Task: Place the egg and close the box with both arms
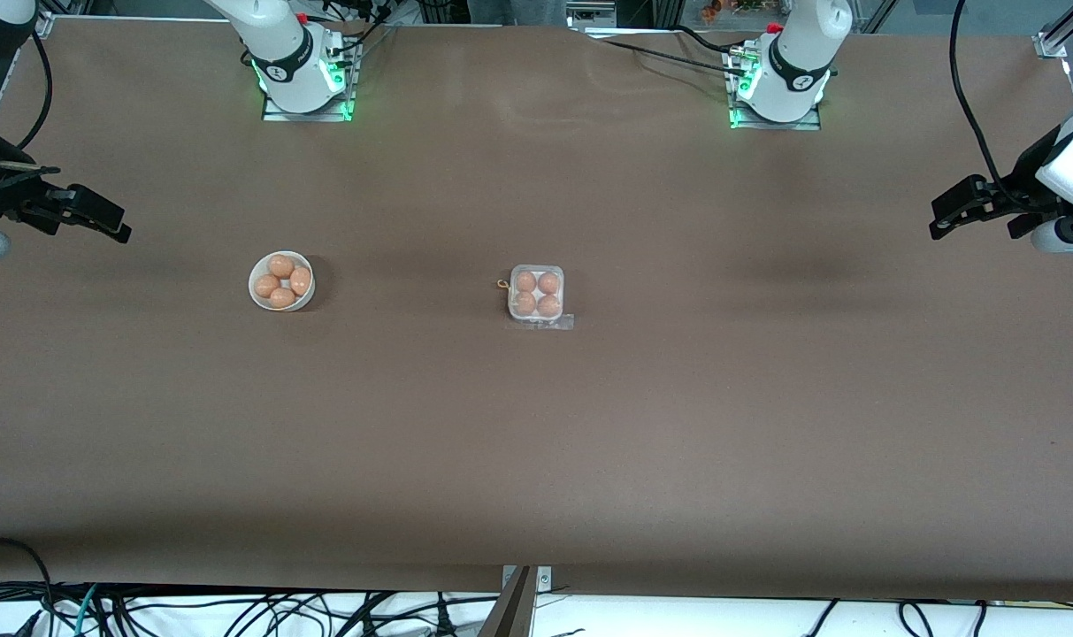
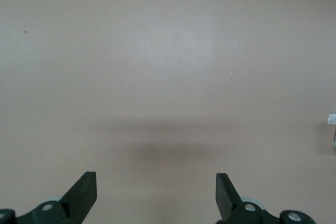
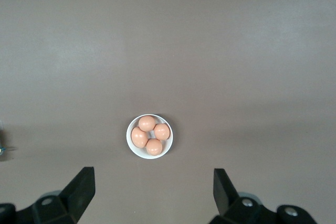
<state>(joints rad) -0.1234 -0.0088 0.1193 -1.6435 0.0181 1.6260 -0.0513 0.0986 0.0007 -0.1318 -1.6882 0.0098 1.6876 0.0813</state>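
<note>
Now box (image 1: 536, 294) holds four eggs (image 1: 536, 293); bowl (image 1: 260, 299) too.

The brown table (image 1: 536, 425) is lit softly and evenly from above. Faint dark shadows are seen on it, and a pale shine near the top. Green glow is seen at the arm bases (image 1: 306, 88). Everything is sharp.

Clear glossy plastic box (image 1: 536, 295), matt table (image 1: 678, 398)

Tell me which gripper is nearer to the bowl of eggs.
Right. The right gripper hangs open over bare table at its own arm's end, with the bowl nearby. The left gripper hangs open at the left arm's end, with the egg box between it and the bowl.
</note>
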